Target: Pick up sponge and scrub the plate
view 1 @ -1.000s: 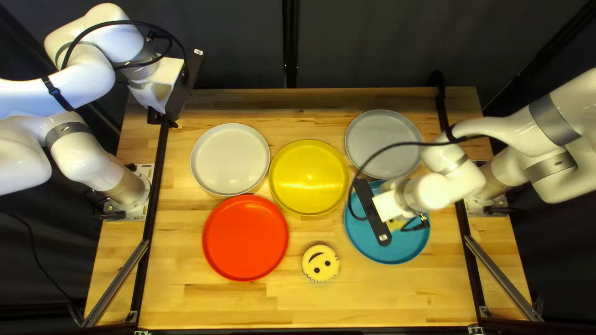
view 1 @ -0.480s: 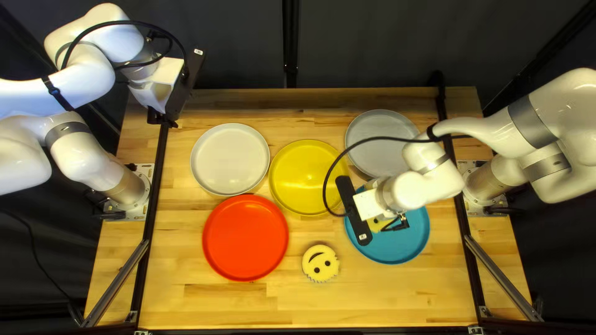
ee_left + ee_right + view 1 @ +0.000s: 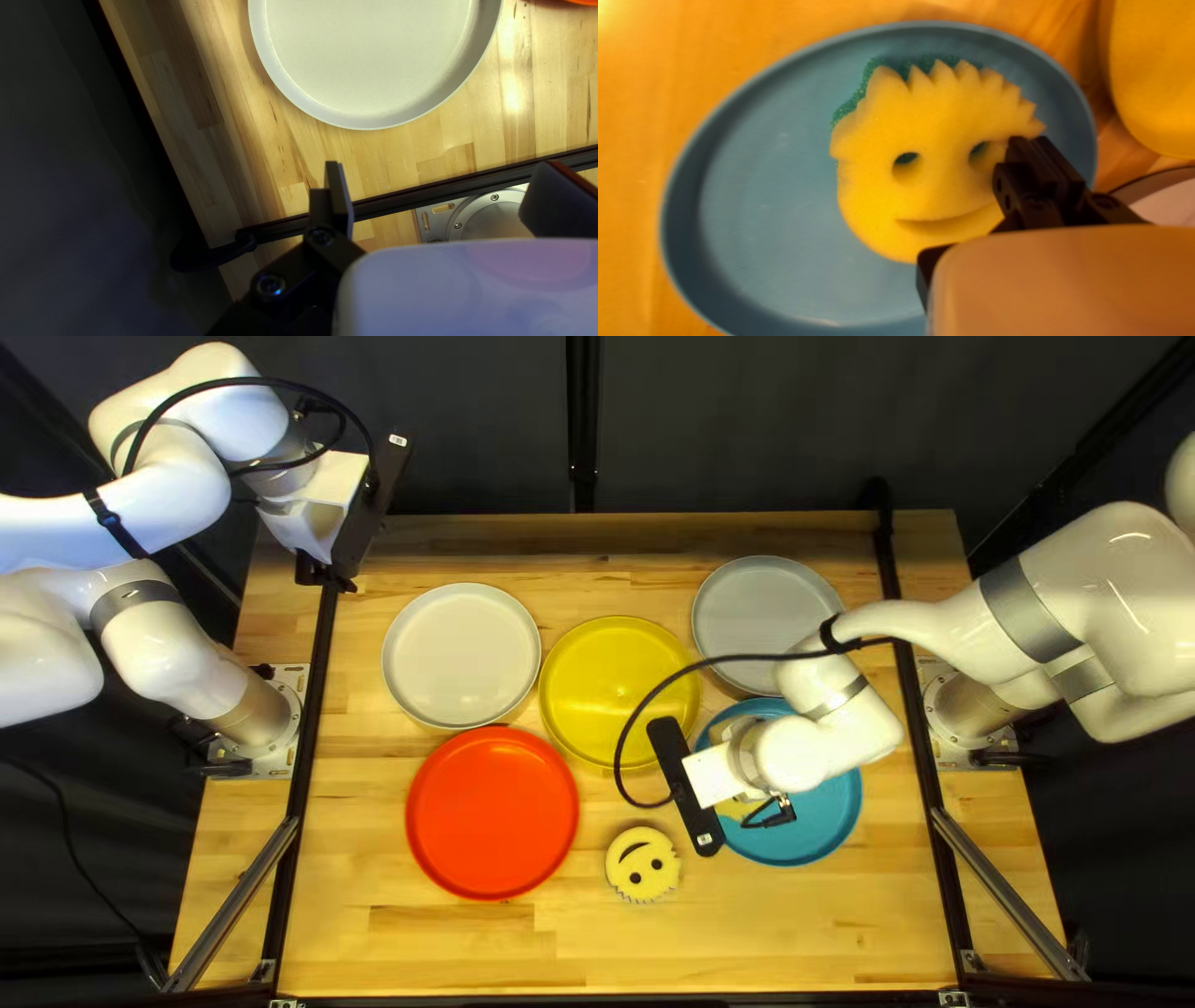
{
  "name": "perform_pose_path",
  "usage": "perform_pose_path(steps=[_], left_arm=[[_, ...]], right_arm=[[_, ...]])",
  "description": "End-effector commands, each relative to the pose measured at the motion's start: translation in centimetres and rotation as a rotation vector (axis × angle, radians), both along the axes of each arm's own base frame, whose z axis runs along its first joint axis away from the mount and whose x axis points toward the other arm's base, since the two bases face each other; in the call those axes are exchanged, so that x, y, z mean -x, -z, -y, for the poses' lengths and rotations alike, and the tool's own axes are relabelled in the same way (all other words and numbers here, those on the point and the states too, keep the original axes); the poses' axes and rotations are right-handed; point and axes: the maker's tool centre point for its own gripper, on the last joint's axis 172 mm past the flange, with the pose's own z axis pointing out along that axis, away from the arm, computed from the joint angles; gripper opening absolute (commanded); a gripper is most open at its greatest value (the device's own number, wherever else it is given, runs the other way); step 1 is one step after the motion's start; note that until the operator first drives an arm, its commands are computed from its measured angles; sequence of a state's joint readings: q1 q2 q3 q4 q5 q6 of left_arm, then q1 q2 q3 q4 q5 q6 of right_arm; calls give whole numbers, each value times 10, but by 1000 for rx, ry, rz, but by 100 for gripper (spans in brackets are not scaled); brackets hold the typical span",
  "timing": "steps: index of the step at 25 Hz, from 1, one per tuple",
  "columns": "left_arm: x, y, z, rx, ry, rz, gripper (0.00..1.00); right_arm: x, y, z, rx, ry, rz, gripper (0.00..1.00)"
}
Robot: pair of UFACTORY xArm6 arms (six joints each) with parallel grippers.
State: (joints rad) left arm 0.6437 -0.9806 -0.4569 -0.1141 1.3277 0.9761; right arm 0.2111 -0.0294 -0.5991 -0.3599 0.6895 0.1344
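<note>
Wood counter (image 3: pixel 498 946). Right tool (image 3: pixel 1034 146) near-closed on sponge (image 3: pixel 934 186) edge; plate (image 3: pixel 784 230) drag may twist it. Left tool (image 3: pixel 440 180) wide open, empty.

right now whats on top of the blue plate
A smiley yellow sponge, held in my right gripper, is over the blue plate; whether it touches, I can't tell. The part of the plate beneath them is covered.

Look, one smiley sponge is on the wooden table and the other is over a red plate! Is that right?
Almost! The right wrist view shows that the plate under the other smiley sponge is blue, not red. The first smiley sponge really is on the wooden table.
</note>
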Motion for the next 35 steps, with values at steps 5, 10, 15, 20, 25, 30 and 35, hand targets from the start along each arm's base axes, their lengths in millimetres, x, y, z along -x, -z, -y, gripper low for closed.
perform_pose_path(steps=[5, 10, 15, 20, 25, 30, 35], left_arm=[[0, 0, 0, 0, 0, 0, 100], [0, 0, 0, 0, 0, 0, 100], [0, 0, 0, 0, 0, 0, 100], [0, 0, 0, 0, 0, 0, 100], [0, 0, 0, 0, 0, 0, 100], [0, 0, 0, 0, 0, 0, 100], [0, 0, 0, 0, 0, 0, 100]], right_arm=[[11, -2, 7, -12, 32, -2, 0], [11, 2, -32, -4, 3, 8, 0], [17, -1, -71, 17, -29, 12, 0], [18, 1, -87, 28, -42, 11, 0], [19, 2, -75, 26, -42, 8, 0], [27, 0, -29, 22, -32, 2, 0], [31, -1, 8, 23, -23, -7, 0]])
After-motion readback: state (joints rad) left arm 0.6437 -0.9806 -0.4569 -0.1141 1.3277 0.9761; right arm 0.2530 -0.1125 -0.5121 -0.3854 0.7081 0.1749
